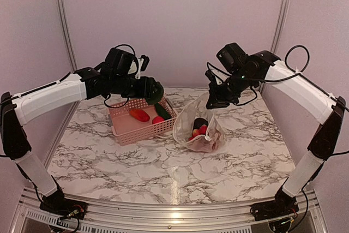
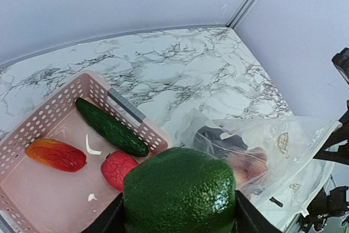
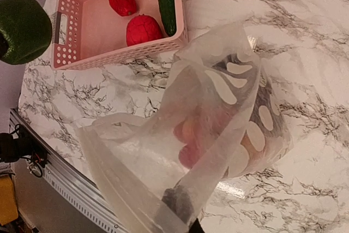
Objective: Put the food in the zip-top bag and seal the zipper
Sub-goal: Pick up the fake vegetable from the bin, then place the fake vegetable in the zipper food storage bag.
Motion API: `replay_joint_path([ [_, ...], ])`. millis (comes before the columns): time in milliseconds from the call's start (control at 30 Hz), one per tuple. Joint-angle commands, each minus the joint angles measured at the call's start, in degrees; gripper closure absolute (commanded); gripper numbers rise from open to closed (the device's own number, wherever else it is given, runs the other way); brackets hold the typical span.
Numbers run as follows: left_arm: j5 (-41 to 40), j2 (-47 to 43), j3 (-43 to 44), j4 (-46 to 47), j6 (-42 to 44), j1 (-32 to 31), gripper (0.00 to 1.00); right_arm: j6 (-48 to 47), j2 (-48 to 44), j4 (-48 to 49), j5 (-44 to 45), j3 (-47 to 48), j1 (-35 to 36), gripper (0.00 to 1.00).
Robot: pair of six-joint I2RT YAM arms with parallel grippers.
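My left gripper [image 1: 148,88] is shut on a big green bumpy fruit [image 2: 180,192] and holds it in the air over the right end of the pink basket [image 1: 139,130], left of the bag. My right gripper [image 1: 214,100] is shut on the upper rim of the dotted clear zip-top bag [image 1: 199,129] and holds its mouth lifted and open. A dark piece [image 1: 200,121] and red pieces [image 1: 198,131] lie inside the bag. In the right wrist view the bag [image 3: 212,129] covers my fingers; its zipper strip [image 3: 109,178] runs along the near edge.
The basket [image 2: 54,107] holds a green cucumber [image 2: 110,126], a red piece [image 2: 117,169] and a red-orange piece [image 2: 56,154]. The marble table [image 1: 163,167] ends at a metal rail in front. Walls stand close behind and on both sides.
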Motion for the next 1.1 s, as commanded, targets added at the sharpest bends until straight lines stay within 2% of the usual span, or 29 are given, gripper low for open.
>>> replay_joint_path([
  [0, 6.17, -6.29, -4.81, 13.29, -4.10, -1.93, 0.53, 1.96, -1.09, -5.37, 2.22, 4.19, 0.58, 1.00],
  [133, 7.76, -12.53, -12.06, 22.90, -6.22, -5.24, 0.55, 0.97, -2.39, -4.18, 1.11, 2.65, 0.96, 1.00],
  [267, -0.61, -18.85, -19.20, 32.25, -6.24, -11.32, 0.56, -2.77, -4.90, -0.47, -0.44, -2.75, 0.97, 1.00],
  [333, -5.21, -19.29, -20.96, 34.94, -5.62, -14.83, 0.57, -4.43, -5.22, -0.53, -2.93, -3.41, 0.90, 1.00],
  [467, -9.46, -16.95, -19.90, 36.06, -3.54, -22.77, 0.58, -7.03, -5.99, -0.59, -3.53, -2.73, 0.92, 1.00],
  [633, -9.68, -10.79, -15.99, 37.14, -3.48, -28.24, 0.58, -6.31, -6.96, 0.18, -4.65, -2.43, 0.97, 1.00],
  [833, -10.14, -6.36, -15.12, 37.85, -3.48, -30.74, 0.59, -3.11, -9.03, 4.08, -5.54, -6.40, 0.94, 1.00],
  [1067, -19.80, -2.33, -15.47, 37.55, -2.45, -30.99, 0.58, -0.93, -10.67, 4.98, -6.13, -7.08, 0.97, 1.00],
])
